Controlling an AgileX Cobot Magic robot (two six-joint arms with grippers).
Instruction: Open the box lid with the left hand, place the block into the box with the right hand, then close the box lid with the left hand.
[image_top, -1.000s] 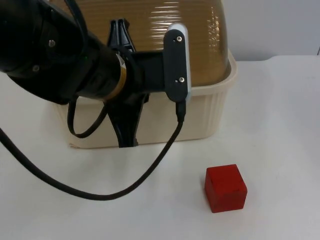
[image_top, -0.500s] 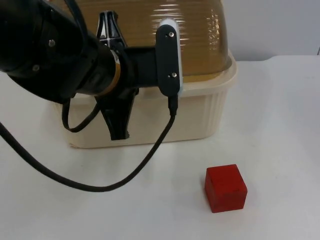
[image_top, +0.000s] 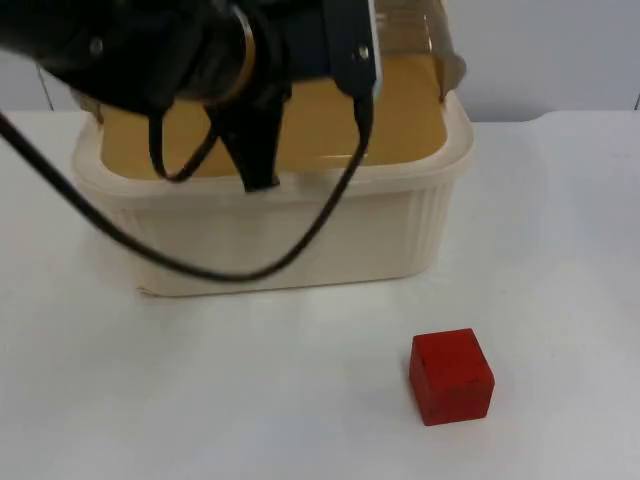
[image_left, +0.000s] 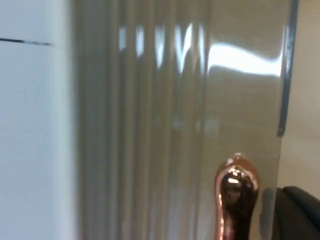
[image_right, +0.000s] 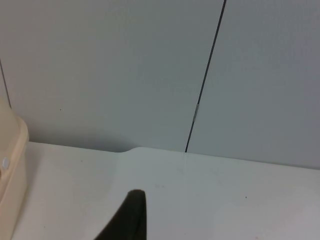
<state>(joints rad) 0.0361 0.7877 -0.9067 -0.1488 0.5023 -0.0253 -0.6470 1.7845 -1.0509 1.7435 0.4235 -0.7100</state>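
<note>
The lid (image_top: 430, 40) is swung up off the cream box (image_top: 300, 240), tilted back over the far rim so the opening is clear for the drop; the left gripper (image_top: 255, 150) sits over the front rim of the box, and I can't tell whether its jaws are clamped on anything; the left wrist view looks at the ribbed translucent lid with a shiny knob (image_left: 236, 192) close by. The red block (image_top: 451, 376) sits on the white table (image_top: 560, 250) in front of the box, well apart, untouched; right arm is waiting off to the side, one black fingertip (image_right: 127, 217) showing over bare table; can't tell its jaws either; picking up the block is next, I reckon.
</note>
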